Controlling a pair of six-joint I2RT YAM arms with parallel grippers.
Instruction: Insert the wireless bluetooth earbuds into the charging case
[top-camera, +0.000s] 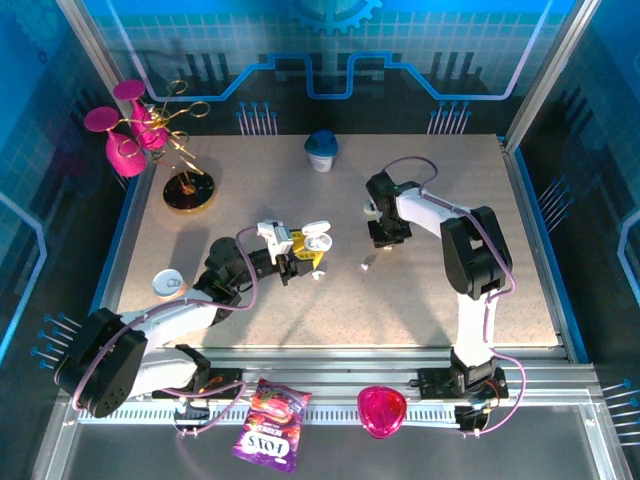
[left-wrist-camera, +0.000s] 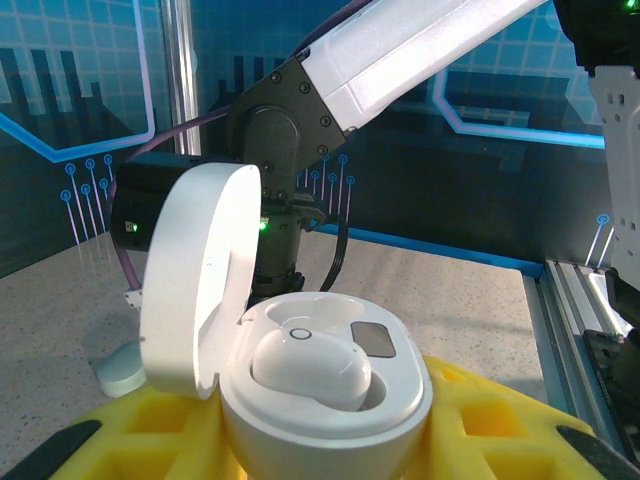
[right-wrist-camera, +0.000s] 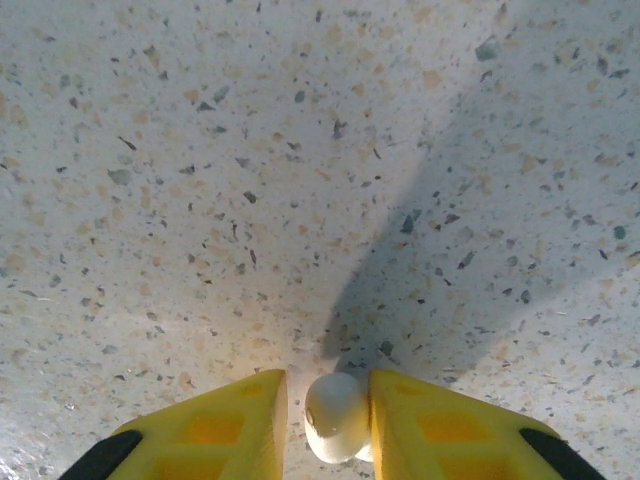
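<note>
Right pincer (right-wrist-camera: 327, 402) is closing on an earbud (right-wrist-camera: 336, 420) near the tabletop's (right-wrist-camera: 200, 150) middle. Squeeze it first, then lift straight, toward the open charging case (left-wrist-camera: 330, 448) that the left pincer (left-wrist-camera: 320, 432) grips.

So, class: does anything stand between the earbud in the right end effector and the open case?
Nothing visible does. The earbud sits between the still-closing fingers of the right end effector; the case, lid up, is held by the left end effector, and the top view shows just table between them.
</note>
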